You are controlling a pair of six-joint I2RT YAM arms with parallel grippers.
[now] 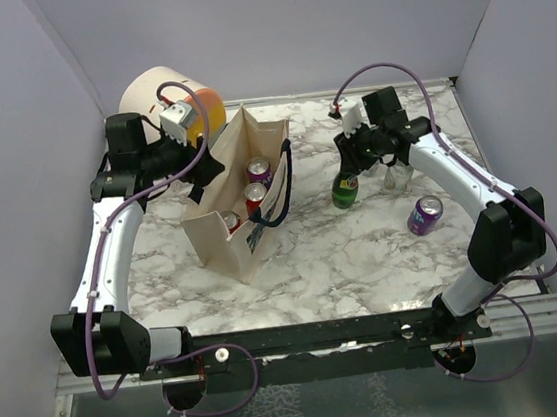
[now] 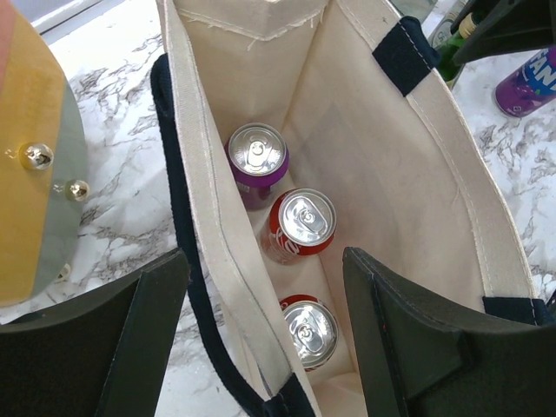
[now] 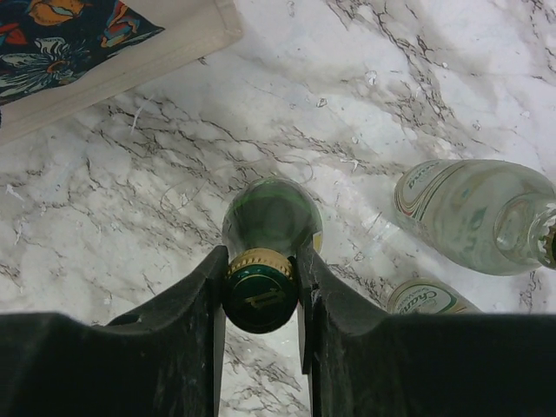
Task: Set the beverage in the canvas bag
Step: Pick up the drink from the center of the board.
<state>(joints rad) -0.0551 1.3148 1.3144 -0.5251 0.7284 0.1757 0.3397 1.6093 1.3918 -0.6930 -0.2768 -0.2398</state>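
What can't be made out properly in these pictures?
- Label of the green bottle: the right wrist view looks straight down, and the right gripper covers its neck.
- One clear bottle: cut off by that view's right edge.
- Side of the lowest can in the canvas bag: left wrist view, hidden by the bag wall.

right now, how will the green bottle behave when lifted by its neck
The green bottle looks like glass, so probably stiff and breakable if dropped. The right fingers pinch only its cap end, so it may swing or slip. Standing tall and narrow, it would likely tip if nudged.
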